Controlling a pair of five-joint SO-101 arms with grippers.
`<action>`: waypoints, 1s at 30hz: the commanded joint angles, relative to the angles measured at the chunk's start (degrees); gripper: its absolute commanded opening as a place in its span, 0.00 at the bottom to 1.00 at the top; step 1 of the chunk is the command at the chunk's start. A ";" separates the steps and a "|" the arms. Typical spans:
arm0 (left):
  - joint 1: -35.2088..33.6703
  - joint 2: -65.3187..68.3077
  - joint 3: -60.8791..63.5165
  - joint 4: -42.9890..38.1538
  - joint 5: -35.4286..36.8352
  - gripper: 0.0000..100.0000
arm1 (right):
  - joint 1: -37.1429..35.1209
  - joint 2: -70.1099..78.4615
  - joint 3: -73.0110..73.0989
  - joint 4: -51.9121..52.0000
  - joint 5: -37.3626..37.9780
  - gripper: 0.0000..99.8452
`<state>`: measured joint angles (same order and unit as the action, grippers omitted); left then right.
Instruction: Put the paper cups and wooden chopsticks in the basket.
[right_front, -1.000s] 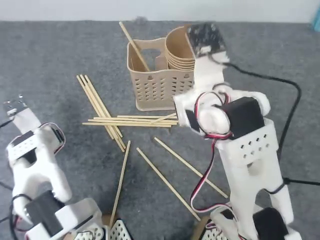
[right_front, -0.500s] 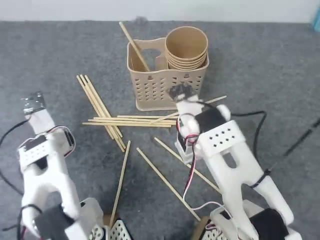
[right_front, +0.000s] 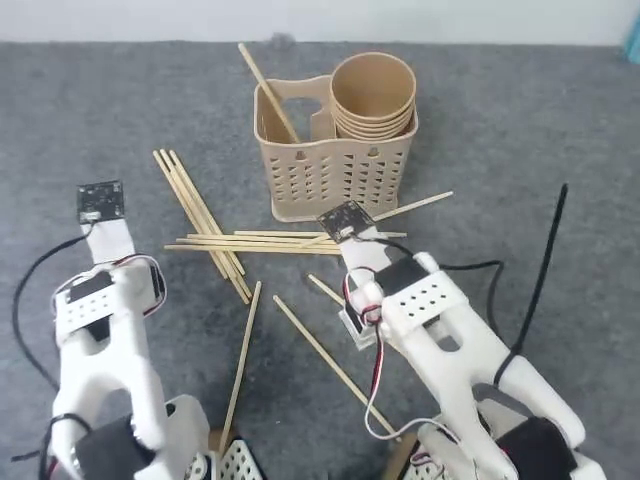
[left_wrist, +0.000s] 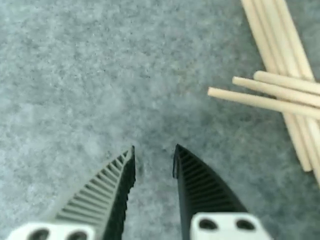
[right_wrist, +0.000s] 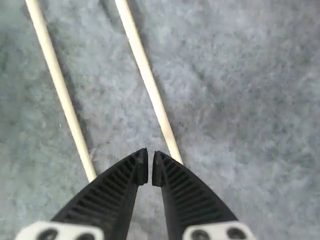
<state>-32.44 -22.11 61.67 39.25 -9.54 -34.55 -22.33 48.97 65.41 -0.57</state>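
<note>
Right gripper (right_wrist: 148, 167): jaws almost closed, empty. Chopstick (right_wrist: 147, 80) lies just beside one tip, running straight ahead; second chopstick (right_wrist: 60, 90) near the other side. Likely needs wider opening and a sidestep to straddle the nearer stick before pinching. Left gripper (left_wrist: 154, 160): narrow gap, empty; chopstick pile (left_wrist: 285, 85) ahead, off to the side. Basket (right_front: 330, 175) with paper cups (right_front: 373, 95) farther beyond.

Lower stretch of one chopstick (right_front: 323, 287) beneath the right arm (right_front: 420, 300)

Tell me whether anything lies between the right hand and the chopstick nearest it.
Nothing visible does: the right hand hangs right over the middle part of that chopstick, with only bare grey carpet and a second chopstick around them.
</note>
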 joint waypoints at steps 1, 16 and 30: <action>0.35 -2.55 -0.31 0.79 -0.44 0.12 | -0.48 -1.80 0.97 -3.74 0.44 0.04; -2.46 -2.55 -0.75 0.70 0.00 0.12 | -12.00 23.25 -12.31 -12.09 0.53 0.04; -2.11 -2.11 -1.36 -0.18 0.09 0.12 | -12.09 28.70 -24.79 -14.02 0.53 0.04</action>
<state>-34.64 -22.11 61.67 39.87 -9.45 -45.89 7.38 28.92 54.33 -0.31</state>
